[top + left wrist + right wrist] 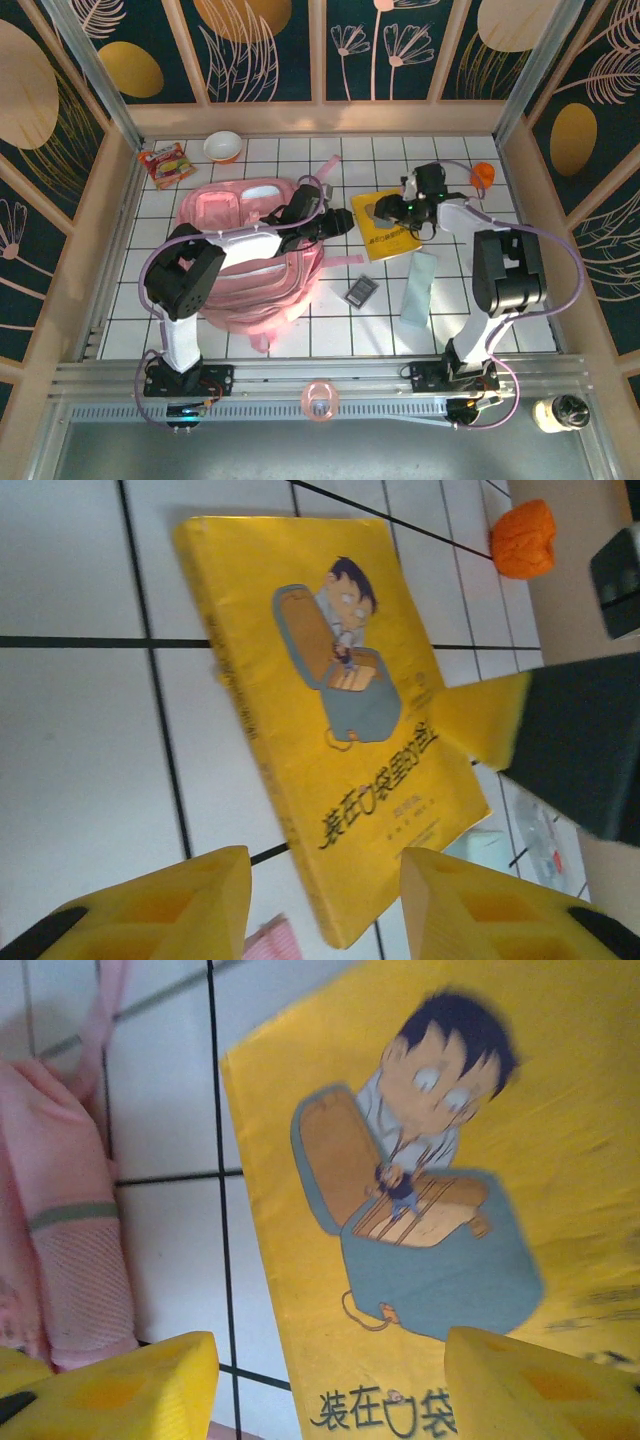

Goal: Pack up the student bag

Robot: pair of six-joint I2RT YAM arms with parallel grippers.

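The student bag (250,255), a big pink backpack, lies on the white tiled table left of centre. A yellow book (388,232) with a cartoon cover lies flat just right of it. My left gripper (338,222) reaches over the bag to the book's left edge. In the left wrist view its fingers (190,905) stand open and empty, with the book (330,690) ahead of them. My right gripper (386,212) hovers over the book, open, and the cover (420,1190) lies below its fingers (540,1385). Pink bag fabric (60,1160) shows at the left.
A grey phone-like slab (361,291) and a pale blue-green case (420,285) lie in front of the book. An orange object (483,175), a bowl (222,146) and a snack packet (165,163) sit at the back. Wooden walls ring the table.
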